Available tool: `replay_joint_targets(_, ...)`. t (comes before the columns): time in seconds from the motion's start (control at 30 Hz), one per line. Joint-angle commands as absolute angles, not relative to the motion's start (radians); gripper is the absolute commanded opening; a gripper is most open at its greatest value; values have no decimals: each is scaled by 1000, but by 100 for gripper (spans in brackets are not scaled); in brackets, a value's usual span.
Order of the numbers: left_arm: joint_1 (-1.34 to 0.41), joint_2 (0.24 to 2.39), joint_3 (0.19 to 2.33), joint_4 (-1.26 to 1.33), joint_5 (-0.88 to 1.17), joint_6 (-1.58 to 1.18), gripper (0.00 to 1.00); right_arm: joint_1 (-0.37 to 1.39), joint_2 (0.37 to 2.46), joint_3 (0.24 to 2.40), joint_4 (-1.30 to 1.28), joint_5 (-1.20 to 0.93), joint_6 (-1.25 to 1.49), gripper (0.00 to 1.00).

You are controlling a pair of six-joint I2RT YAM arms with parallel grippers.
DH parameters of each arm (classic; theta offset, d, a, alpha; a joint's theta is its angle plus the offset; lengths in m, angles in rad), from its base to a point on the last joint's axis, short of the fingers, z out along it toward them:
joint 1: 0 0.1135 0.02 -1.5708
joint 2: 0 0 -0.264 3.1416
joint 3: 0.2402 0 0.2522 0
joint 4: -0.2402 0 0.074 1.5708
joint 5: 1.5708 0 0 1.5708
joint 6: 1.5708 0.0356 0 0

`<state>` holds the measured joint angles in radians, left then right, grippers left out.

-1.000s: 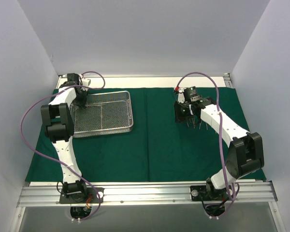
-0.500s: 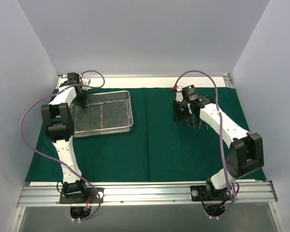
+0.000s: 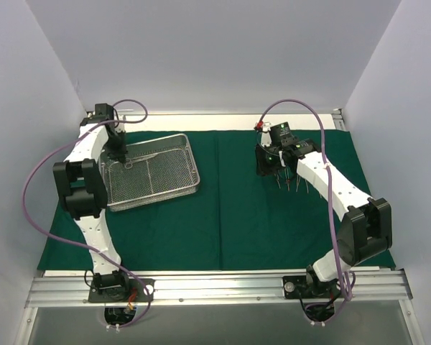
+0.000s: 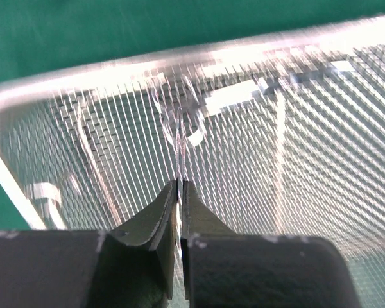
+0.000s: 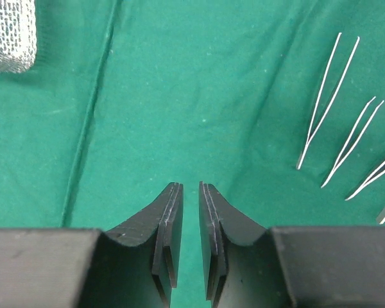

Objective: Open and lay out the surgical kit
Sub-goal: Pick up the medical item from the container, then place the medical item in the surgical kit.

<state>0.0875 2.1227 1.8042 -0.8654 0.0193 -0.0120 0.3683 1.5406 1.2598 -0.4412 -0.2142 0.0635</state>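
The dark green cloth lies spread flat over the table. The silver wire-mesh tray sits on its left half, slightly skewed. My left gripper is inside the tray's back left corner; in the left wrist view it is shut on a slim steel instrument, blurred, over the mesh. My right gripper hovers low over the right half of the cloth, jaws a narrow gap apart and empty. Several slim forceps lie in a row to its right, also seen from above.
White walls close in the left, back and right sides. The tray's corner shows at the far left of the right wrist view. A fold line runs down the middle of the cloth. The arm bases stand on a metal rail at the near edge.
My left gripper has moved back and to the left, and the tray has swung slightly with it. My right gripper has drifted a little back and left.
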Motion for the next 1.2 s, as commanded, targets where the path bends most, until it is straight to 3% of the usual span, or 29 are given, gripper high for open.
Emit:
replay_joint_targets(0.0,80,1991,1778,-953,77,-78,2,373,1513,1287,-425,-221,95,18)
replay_joint_targets(0.23,81,1973,1729,-1074,126,-55,2,377,1514,1301,-403,-242,121,18)
replay_joint_targets(0.37,74,1875,1622,-953,390,-97,2,385,1506,1327,-368,-320,117,18)
replay_joint_targets(0.4,69,1834,1580,-919,534,-125,2,390,1503,1327,-356,-357,117,18)
replay_joint_targets(0.53,14,1723,1477,-638,821,-259,2,393,1511,1336,-269,-554,126,26)
replay_joint_targets(0.7,-86,1605,1385,-150,980,-562,2,397,1568,1371,-95,-780,247,32)
replay_joint_targets(0.8,-106,1600,1371,22,1014,-749,2,399,1604,1405,50,-897,375,32)
replay_joint_targets(1.0,-129,1598,1255,659,950,-1151,2,414,1660,1422,365,-957,661,27)
replay_joint_targets(1.17,-164,1620,1226,755,920,-1233,2,429,1690,1411,593,-919,811,28)
